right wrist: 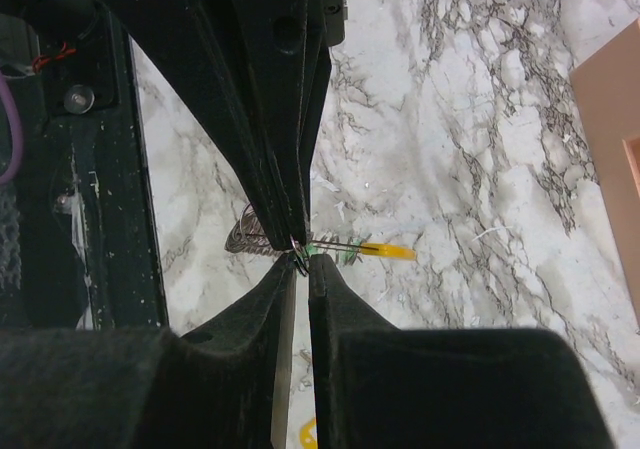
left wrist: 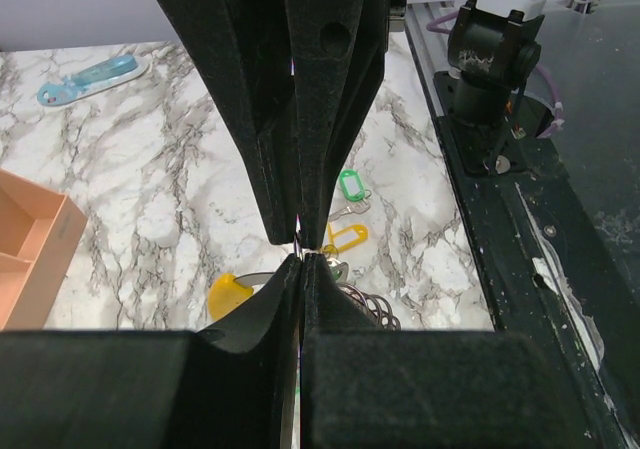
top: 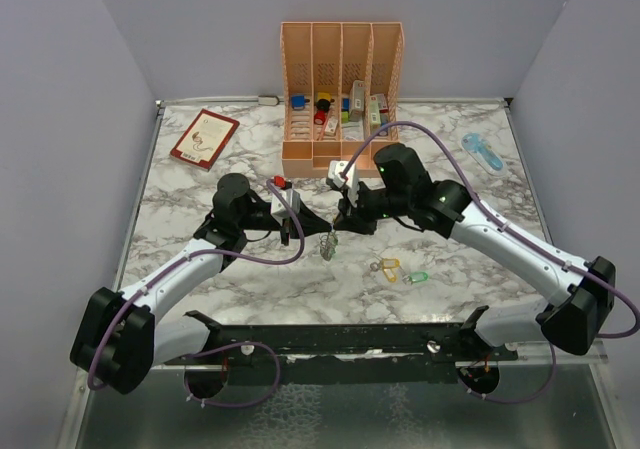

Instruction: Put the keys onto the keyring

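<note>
Two robot arms meet tip to tip at the centre of the marble counter [top: 250, 289], with the keyring [top: 328, 247] dangling just below them. The left gripper [left wrist: 300, 254] has its jaws pressed together, apparently on the ring's thin wire. The right gripper [right wrist: 302, 254] has jaws all but closed, pinching what looks like a yellow key [right wrist: 385, 251], seen edge-on beside the ring's coils. A green key [top: 417, 277] and two more yellow keys [top: 389, 268] lie loose on the counter, right of centre. The danger is slippage. Both grips sit on slender metal at the very fingertips, so a slight twist or misaligned push could spring the key free or swing the ring away.
</note>
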Action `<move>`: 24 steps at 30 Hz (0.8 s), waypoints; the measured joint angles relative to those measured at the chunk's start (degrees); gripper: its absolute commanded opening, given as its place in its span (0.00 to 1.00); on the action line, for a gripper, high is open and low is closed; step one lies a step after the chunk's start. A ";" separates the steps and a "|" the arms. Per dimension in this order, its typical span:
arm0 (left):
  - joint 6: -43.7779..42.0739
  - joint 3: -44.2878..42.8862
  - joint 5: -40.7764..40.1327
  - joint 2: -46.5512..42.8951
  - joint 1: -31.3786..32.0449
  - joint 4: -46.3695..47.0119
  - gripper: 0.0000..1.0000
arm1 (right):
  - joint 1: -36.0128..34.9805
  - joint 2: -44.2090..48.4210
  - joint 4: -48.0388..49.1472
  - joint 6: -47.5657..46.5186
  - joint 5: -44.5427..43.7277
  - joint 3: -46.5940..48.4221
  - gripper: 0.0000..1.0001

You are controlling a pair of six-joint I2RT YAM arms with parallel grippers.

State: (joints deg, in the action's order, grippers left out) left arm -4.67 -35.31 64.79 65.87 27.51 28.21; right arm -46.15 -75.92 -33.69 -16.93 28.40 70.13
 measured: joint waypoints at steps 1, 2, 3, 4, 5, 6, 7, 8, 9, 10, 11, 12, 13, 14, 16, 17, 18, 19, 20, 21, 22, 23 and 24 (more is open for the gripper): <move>0.00 0.00 0.00 0.04 0.00 0.00 0.00 | 0.00 -0.17 -0.17 -0.15 0.02 0.11 0.13; 0.00 0.00 0.02 0.07 0.00 -0.02 0.00 | 0.00 -0.26 -0.24 -0.33 0.02 0.13 0.13; 0.00 0.00 0.02 0.15 0.00 -0.02 0.00 | 0.00 -0.35 -0.28 -0.46 0.04 0.13 0.14; 0.00 0.00 0.07 0.20 0.00 -0.02 0.00 | 0.00 -0.52 -0.39 -0.59 0.04 0.17 0.14; 0.00 0.00 0.11 0.24 0.00 -0.02 0.00 | 0.00 -0.68 -0.57 -0.76 0.02 0.22 0.15; 0.00 0.00 0.15 0.26 0.00 -0.02 0.00 | 0.00 -0.81 -0.68 -0.92 0.02 0.24 0.15; 0.00 0.00 0.20 0.28 0.00 -0.02 0.00 | 0.00 -0.94 -0.85 -0.98 0.02 0.28 0.15; 0.00 0.00 0.24 0.28 0.00 0.00 0.00 | 0.00 -1.07 -1.01 -1.11 0.02 0.37 0.15; 0.00 0.00 0.26 0.28 0.00 0.00 0.00 | 0.00 -1.18 -1.09 -1.22 0.02 0.44 0.15; 0.00 0.00 0.26 0.28 0.00 0.00 0.00 | 0.00 -1.25 -1.16 -1.29 0.02 0.52 0.15; 0.00 0.00 0.26 0.28 0.00 0.00 0.00 | 0.00 -1.31 -1.25 -1.36 0.02 0.63 0.14; 0.00 0.00 0.26 0.28 0.00 0.00 0.00 | 0.00 -1.33 -1.33 -1.40 0.02 0.72 0.12; 0.00 -0.02 0.28 0.28 0.00 0.02 0.00 | 0.00 -1.33 -1.44 -1.40 0.02 0.76 0.09; 0.00 -0.02 0.31 0.28 0.00 0.02 0.00 | 0.00 -1.36 -1.49 -1.42 0.02 0.79 0.07; 0.00 -0.04 0.31 0.28 0.00 0.00 0.00 | 0.00 -1.40 -1.62 -1.44 0.02 0.87 0.04; 0.00 -0.04 0.31 0.28 0.00 0.00 0.00 | 0.00 -1.44 -1.84 -1.46 0.04 0.92 0.03; 0.00 -0.04 0.31 0.31 0.00 -0.04 0.00 | 0.00 -1.53 -2.01 -1.49 0.04 1.03 0.02; 0.00 -0.04 0.28 0.33 0.00 -0.07 0.00 | 0.00 -1.68 -2.23 -1.49 0.04 1.11 0.01; 0.02 -0.04 0.28 0.35 0.00 -0.11 0.00 | -0.02 -1.84 -2.47 -1.53 0.04 1.27 0.01; 0.00 -0.04 0.26 0.39 0.00 -0.17 0.00 | -0.02 -1.99 -2.73 -1.55 0.07 1.42 0.01; 0.02 -0.04 0.24 0.46 0.00 -0.20 0.00 | -0.02 -2.14 -2.91 -1.57 0.09 1.62 0.01; 0.02 -0.04 0.20 0.52 -0.02 -0.22 0.00 | -0.02 -2.38 -3.08 -1.57 0.11 1.84 0.01; 0.02 -0.04 0.20 0.59 -0.02 -0.22 0.00 | -0.02 -2.60 -3.32 -1.57 0.24 2.01 0.01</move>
State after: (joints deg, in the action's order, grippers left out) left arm -4.64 -35.35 64.99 66.46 27.49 27.99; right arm -46.17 -78.52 -37.01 -18.50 28.64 72.14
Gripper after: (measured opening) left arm 0.018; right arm 0.019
